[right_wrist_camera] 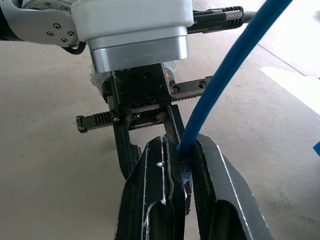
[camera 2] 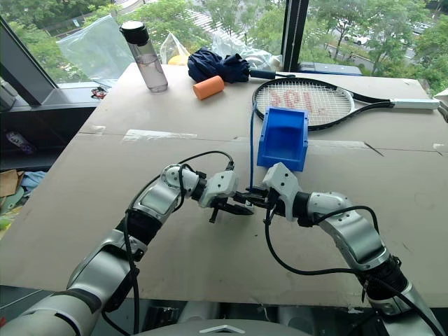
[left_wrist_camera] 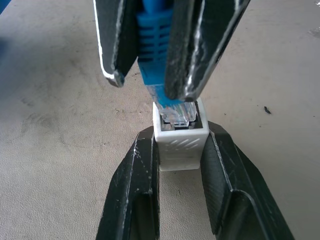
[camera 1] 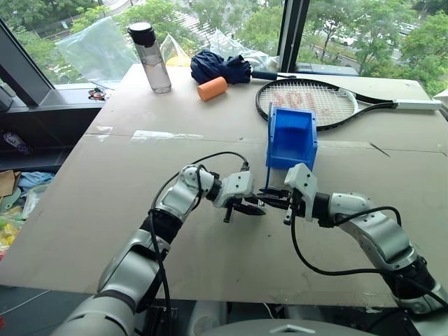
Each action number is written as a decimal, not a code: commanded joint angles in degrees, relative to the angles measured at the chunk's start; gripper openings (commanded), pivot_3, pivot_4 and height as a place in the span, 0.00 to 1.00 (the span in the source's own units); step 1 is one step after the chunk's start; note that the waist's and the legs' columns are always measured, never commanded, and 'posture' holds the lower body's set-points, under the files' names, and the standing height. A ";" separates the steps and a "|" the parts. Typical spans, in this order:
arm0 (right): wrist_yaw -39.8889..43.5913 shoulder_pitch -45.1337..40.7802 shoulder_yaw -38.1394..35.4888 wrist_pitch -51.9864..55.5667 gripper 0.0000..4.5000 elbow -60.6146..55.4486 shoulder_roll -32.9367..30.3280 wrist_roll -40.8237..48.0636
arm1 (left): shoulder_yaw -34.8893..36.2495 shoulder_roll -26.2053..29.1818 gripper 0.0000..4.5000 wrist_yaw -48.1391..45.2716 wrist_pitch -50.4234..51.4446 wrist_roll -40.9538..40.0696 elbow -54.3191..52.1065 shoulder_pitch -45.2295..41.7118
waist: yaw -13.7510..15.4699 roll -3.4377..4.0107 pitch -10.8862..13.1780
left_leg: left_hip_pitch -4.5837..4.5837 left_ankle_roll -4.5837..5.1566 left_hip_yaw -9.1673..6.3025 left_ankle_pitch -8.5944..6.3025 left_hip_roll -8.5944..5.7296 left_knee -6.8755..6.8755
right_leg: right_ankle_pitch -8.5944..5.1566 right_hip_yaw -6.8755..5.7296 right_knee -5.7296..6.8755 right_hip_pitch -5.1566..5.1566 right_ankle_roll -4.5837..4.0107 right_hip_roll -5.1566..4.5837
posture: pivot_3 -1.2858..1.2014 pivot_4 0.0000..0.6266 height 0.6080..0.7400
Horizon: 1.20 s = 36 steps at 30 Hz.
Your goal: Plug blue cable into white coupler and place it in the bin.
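Above the middle of the table my two grippers meet tip to tip. My left gripper (left_wrist_camera: pixel 180 134) is shut on the white coupler (left_wrist_camera: pixel 180 145), socket facing the other hand. My right gripper (right_wrist_camera: pixel 182 145) is shut on the ribbed blue boot of the blue cable (right_wrist_camera: pixel 225 75). The cable's clear plug (left_wrist_camera: pixel 175 112) sits in the mouth of the coupler's socket; I cannot tell how deep. From the right gripper (camera 1: pixel 271 198) the cable (camera 1: pixel 268 140) rises straight up beside the bin (camera 1: pixel 290 136). That bright blue bin stands just behind the grippers with its open side facing me.
A tennis racket (camera 1: pixel 308 101) lies behind the bin. Farther back are an orange foam cylinder (camera 1: pixel 212 88), a dark blue cloth bundle (camera 1: pixel 220 66) and a water bottle (camera 1: pixel 152 56). The cardboard tabletop (camera 1: pixel 105 189) extends left and right of the grippers.
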 commanded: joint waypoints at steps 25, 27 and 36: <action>-2.27 3.53 -10.35 4.80 0.00 -3.22 4.07 2.23 | 11.10 2.89 0.64 5.87 17.03 -11.06 -17.69 6.03 | -0.16 0.12 -0.01 | 0.02 0.00 -0.04 0.00 0.04 0.02 | 0.00 -0.02 0.03 0.06 0.01 0.00 | 0.52 0.24 1.00; -4.07 2.41 -15.31 9.21 0.00 -5.80 5.15 7.39 | 14.00 4.65 0.85 8.72 21.42 -13.22 -24.02 9.66 | -0.35 0.17 0.02 | 0.03 0.00 -0.05 0.00 0.06 0.01 | 0.01 -0.02 0.03 0.06 0.01 -0.01 | 0.52 0.24 1.00; -15.77 -24.62 -27.49 22.69 0.00 19.67 8.24 11.82 | 21.90 4.85 0.90 21.77 32.95 -21.74 -43.85 19.36 | -1.13 0.29 0.14 | 0.08 -0.01 -0.13 0.00 0.04 -0.01 | 0.03 -0.10 0.06 0.09 0.00 -0.02 | 0.52 0.24 1.00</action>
